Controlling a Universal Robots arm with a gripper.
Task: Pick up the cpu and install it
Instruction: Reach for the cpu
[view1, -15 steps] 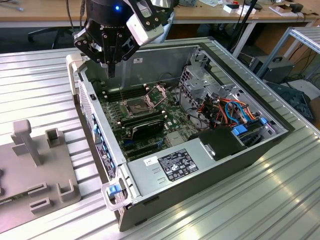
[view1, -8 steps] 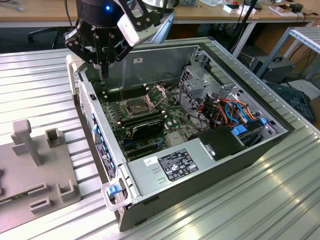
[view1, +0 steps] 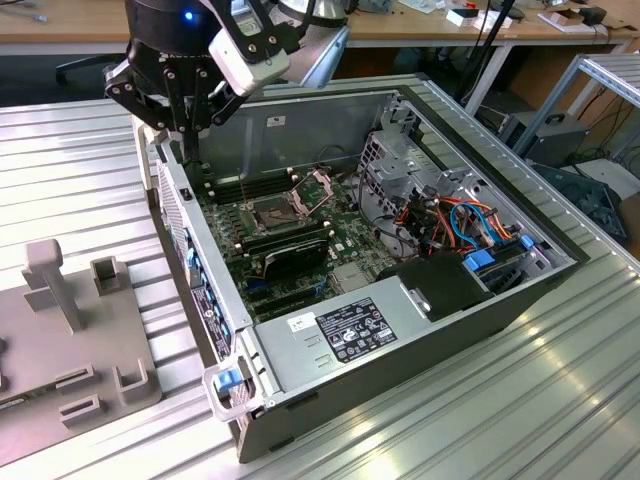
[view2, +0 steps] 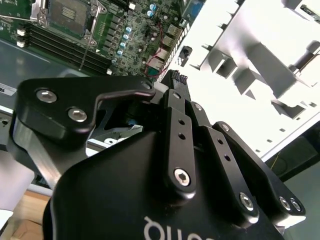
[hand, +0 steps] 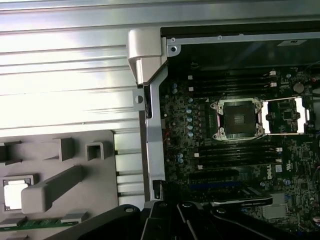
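The grey tray (hand: 100, 170) holding the cpu (hand: 13, 194) runs off the first wrist view's edge, its far part unseen

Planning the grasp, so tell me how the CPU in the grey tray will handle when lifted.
The CPU looks like a thin, flat square, so probably stiff and light. Its bright top suggests smooth metal, perhaps slippery. It sits in a recess of the grey tray, so a sideways push is likely blocked.

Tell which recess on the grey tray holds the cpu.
The square recess beside the long bar: a bright cpu fills it; the small bracket holds nothing.
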